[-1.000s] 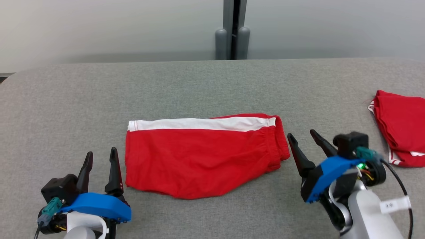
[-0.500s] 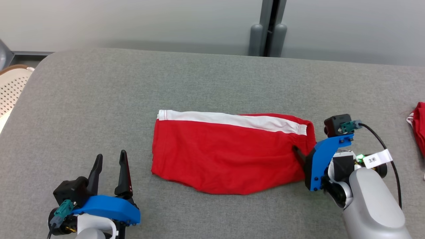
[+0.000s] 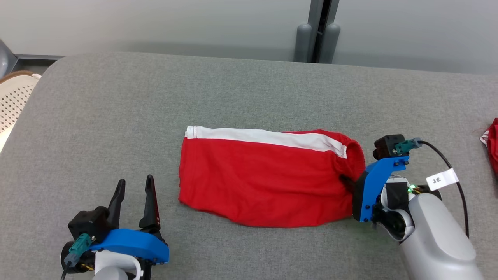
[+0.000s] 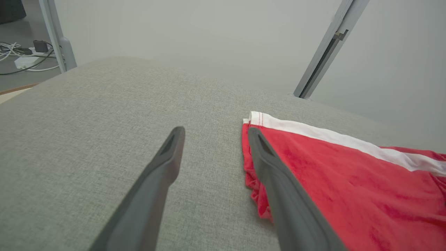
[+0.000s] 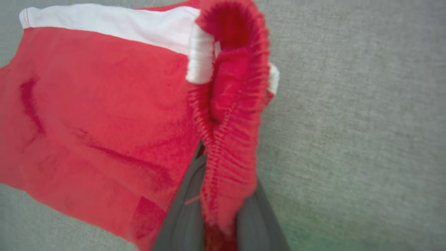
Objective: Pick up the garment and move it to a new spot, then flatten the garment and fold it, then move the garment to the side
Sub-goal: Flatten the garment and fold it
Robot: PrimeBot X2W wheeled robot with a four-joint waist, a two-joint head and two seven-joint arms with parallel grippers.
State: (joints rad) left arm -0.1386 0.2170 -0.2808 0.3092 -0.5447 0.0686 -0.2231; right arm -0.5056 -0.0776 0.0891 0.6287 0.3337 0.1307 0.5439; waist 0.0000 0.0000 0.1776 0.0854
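Observation:
The garment (image 3: 264, 179) is a pair of red shorts with a white side stripe, lying folded flat mid-table. My right gripper (image 3: 346, 181) is at its right end, shut on the gathered elastic waistband (image 5: 237, 115), which bunches up and lifts between the two dark fingers (image 5: 184, 209). My left gripper (image 3: 134, 186) rests at the lower left, open and holding nothing, a short way left of the garment's left hem (image 4: 254, 150). In the left wrist view the left gripper (image 4: 216, 134) stands just beside that hem without touching it.
The grey fabric table (image 3: 155, 97) has free room to the left and behind the shorts. Another red garment (image 3: 492, 144) peeks in at the right edge. A white perforated basket (image 3: 13, 101) stands off the table's left end. A grey post (image 3: 317, 35) rises behind.
My right gripper moved in to the shorts' waistband end and closed on it, bunching it up. The head camera swung, shifting the whole picture. The left gripper stayed open in place.

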